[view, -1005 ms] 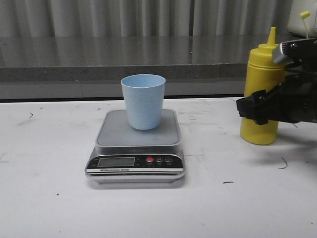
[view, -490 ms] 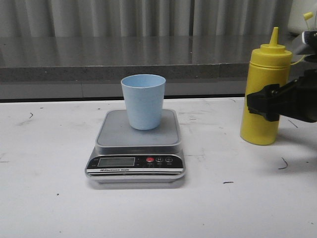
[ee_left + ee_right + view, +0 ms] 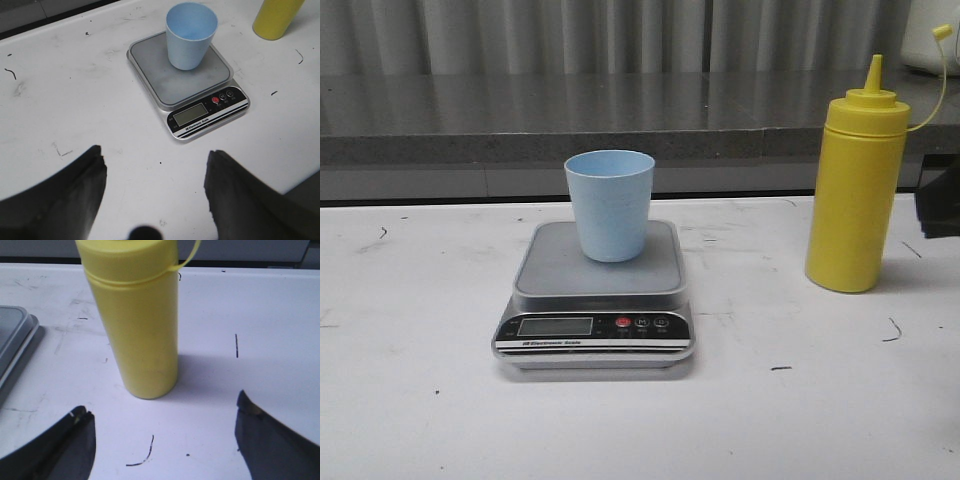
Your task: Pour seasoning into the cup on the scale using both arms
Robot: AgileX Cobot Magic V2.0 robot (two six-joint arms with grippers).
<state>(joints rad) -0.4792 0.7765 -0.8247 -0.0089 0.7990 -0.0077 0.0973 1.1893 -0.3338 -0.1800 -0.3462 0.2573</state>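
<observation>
The yellow seasoning bottle (image 3: 854, 187) stands upright on the white table at the right, nozzle up, its tethered cap hanging off behind. It also shows in the right wrist view (image 3: 135, 320). The pale blue cup (image 3: 609, 203) stands upright on the grey platform of the scale (image 3: 595, 290), mid table. Both show in the left wrist view: the cup (image 3: 190, 35) on the scale (image 3: 165, 75). My right gripper (image 3: 162, 422) is open and empty, apart from the bottle, only a dark sliver at the front view's right edge (image 3: 940, 205). My left gripper (image 3: 155, 172) is open and empty, short of the scale.
A grey ledge (image 3: 520, 130) and a corrugated wall run along the back of the table. Small pen marks dot the white tabletop (image 3: 410, 400).
My right gripper has let go of the bottle and drawn back to the right, almost out of the front view. The bottle, the cup and the scale have not moved.
</observation>
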